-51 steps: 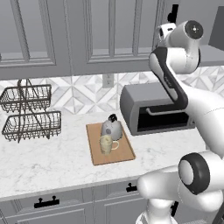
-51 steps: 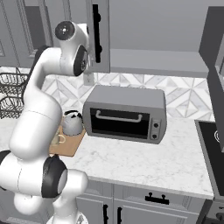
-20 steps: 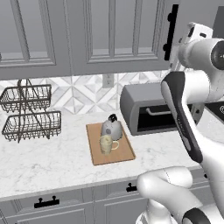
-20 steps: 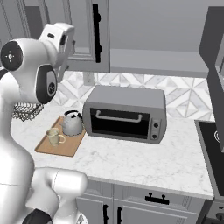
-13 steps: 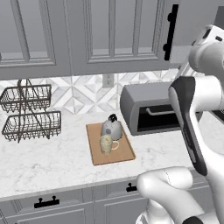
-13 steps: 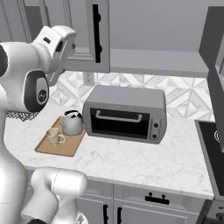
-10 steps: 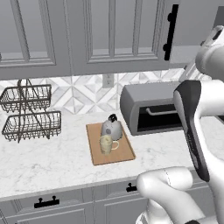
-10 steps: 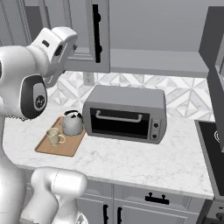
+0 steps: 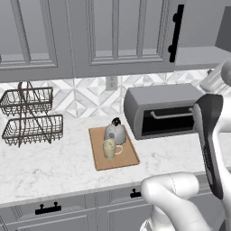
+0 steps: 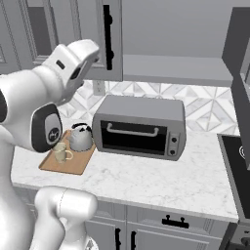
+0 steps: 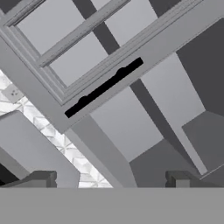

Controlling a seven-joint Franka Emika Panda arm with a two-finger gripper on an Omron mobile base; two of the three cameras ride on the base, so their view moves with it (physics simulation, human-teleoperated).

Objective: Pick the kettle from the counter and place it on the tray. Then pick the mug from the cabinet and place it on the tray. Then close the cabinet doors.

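Note:
The silver-grey kettle [image 9: 115, 132] [image 10: 80, 138] and the beige mug [image 9: 109, 148] [image 10: 60, 153] stand side by side on the wooden tray [image 9: 128, 158] [image 10: 73, 165], which lies on the marble counter [image 9: 49, 162] [image 10: 161, 178]. My gripper [image 11: 111, 180] is open and empty, raised in front of the upper cabinet [image 10: 171, 39]. It faces the left cabinet door [image 9: 122, 31] [image 11: 83, 48] and its black bar handle [image 9: 175, 33] [image 10: 108, 36] [image 11: 105, 87]. Beside that door the cabinet interior [image 11: 175, 113] is exposed. The right door [image 10: 239, 44] stands swung out.
A large grey toaster oven [image 9: 162, 110] [image 10: 141, 127] [image 11: 26, 153] sits on the counter right of the tray, under the open cabinet. Dark wire baskets [image 9: 31, 117] stand at the far left. A dark cooktop [image 10: 237, 166] lies at the right end.
My arm has drawn back from the upper cabinet. Kettle, mug and tray have stayed put. The gripper has stayed open.

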